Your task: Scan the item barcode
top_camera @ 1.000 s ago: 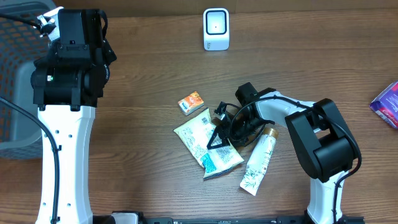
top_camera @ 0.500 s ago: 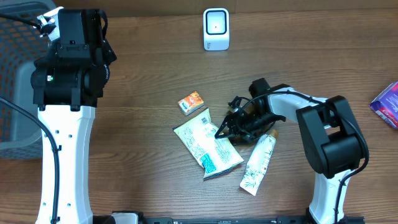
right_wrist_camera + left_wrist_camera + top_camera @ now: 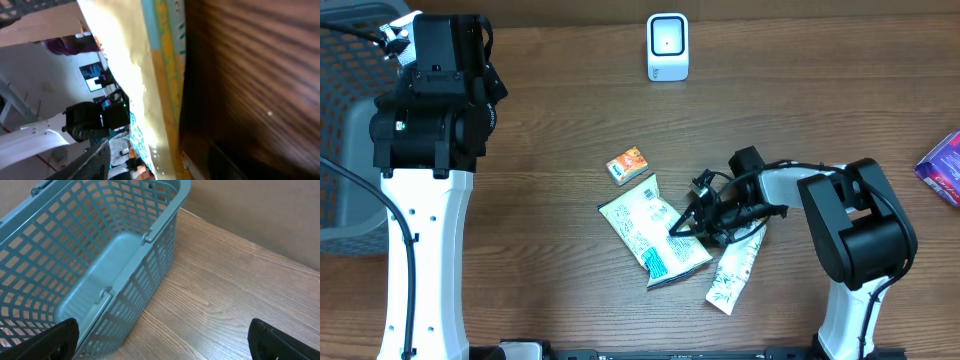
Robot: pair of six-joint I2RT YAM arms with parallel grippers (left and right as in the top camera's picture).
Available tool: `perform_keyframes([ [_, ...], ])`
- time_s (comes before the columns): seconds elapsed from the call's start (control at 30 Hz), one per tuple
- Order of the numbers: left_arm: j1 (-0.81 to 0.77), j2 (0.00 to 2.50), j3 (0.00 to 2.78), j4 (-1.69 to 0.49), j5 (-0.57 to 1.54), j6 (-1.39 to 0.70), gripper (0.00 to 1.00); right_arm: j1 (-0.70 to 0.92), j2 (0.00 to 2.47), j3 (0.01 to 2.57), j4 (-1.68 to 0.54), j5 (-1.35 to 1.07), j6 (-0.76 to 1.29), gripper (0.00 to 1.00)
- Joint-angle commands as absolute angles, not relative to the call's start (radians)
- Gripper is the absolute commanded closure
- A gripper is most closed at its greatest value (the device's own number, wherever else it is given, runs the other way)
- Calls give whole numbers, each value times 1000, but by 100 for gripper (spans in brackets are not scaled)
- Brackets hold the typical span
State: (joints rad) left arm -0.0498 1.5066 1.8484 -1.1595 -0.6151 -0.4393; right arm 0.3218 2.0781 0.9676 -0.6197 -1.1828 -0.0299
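Lying low on the desk (image 3: 820, 100), the right tool (image 3: 692, 222) is tipped onto its side with its dark fingertips against the right edge of the white-and-green packet (image 3: 648, 232). Whether its jaws pinch that edge or only rest against it I cannot tell; the right wrist view is mostly a blurred close-up of the packet's yellow and blue print, with wood grain beside it. The packet lies flat and slanted. A white tube (image 3: 732, 268) with leaf print lies just right of the packet, partly under the tool's arm. A small orange box (image 3: 628, 165) sits just off the packet's upper left corner, apart from it. The white scanner (image 3: 667, 46) stands well beyond the packet, near the desk's far edge (its face looks toward the camera). A purple pack (image 3: 942, 168) lies far to the packet's right. Far to the packet's left, the left tool (image 3: 162, 342) hangs spread wide and empty beside a blue-grey basket (image 3: 100, 255).
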Motion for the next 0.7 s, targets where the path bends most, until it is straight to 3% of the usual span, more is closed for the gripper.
perform_keyframes([
  [0.0, -46, 1511, 1859, -1159, -628, -446, 1, 334, 2119, 897, -594, -1083, -24, 39],
  [0.27, -46, 1511, 1859, -1159, -628, -446, 0, 352, 2119, 897, -429, -995, 399, 58],
  [0.5, -46, 1511, 1859, -1159, -628, -446, 0, 364, 2119, 897, -397, -1000, 451, 48],
  [0.67, -46, 1511, 1859, -1159, -628, -446, 0, 400, 2119, 897, -378, -1000, 495, 63],
])
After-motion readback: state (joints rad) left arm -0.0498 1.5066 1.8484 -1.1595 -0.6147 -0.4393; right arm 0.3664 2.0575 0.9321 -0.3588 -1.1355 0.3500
